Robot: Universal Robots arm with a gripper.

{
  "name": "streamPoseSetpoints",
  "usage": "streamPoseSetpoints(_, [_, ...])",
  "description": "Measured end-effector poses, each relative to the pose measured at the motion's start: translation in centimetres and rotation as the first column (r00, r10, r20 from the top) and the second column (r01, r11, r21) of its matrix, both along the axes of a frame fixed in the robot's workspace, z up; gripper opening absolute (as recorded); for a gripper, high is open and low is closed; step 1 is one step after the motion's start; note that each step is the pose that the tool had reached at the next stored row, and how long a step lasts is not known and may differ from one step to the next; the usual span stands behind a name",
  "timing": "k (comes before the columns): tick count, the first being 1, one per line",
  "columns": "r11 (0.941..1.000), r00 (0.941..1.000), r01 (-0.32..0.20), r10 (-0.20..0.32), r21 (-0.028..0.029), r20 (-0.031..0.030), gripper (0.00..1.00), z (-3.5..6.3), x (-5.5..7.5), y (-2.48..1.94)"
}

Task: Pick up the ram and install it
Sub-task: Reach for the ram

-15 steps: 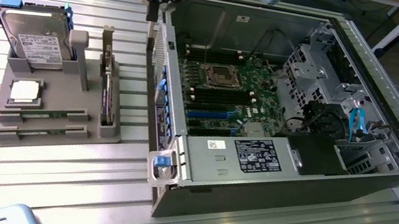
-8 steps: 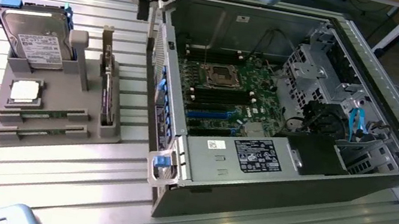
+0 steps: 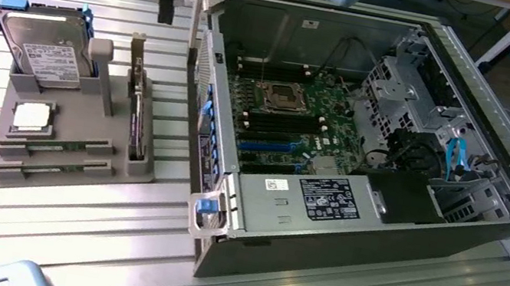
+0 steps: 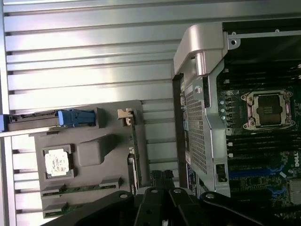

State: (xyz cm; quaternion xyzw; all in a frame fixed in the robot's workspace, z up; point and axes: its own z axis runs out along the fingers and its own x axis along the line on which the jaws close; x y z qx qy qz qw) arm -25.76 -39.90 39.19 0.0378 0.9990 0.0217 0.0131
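Two green ram sticks lie in slots at the near end of a grey holder tray (image 3: 83,114): one ram (image 3: 55,147) and a second one (image 3: 54,170) just in front of it. In the wrist view the ram sticks (image 4: 82,189) (image 4: 57,207) sit beside the silver processor chip (image 4: 57,162). My black gripper (image 3: 165,17) hangs shut and empty above the table's far side, between the tray and the open computer case (image 3: 328,202). It is well away from the ram. In the wrist view, the gripper (image 4: 162,175) has its fingers together.
The tray also holds an upright hard drive (image 3: 42,53), a processor chip (image 3: 31,117) and a standing dark expansion card (image 3: 136,115). The case lies open with its motherboard (image 3: 295,122) and processor socket (image 4: 268,109) exposed. Ribbed metal table (image 3: 63,235) all around.
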Motion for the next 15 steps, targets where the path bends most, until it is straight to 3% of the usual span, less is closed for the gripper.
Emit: streamPoseSetpoints(15, [1.0000, 1.0000, 0.000, 0.000, 0.0001, 0.0000, 0.10, -0.01, -3.1, 0.00])
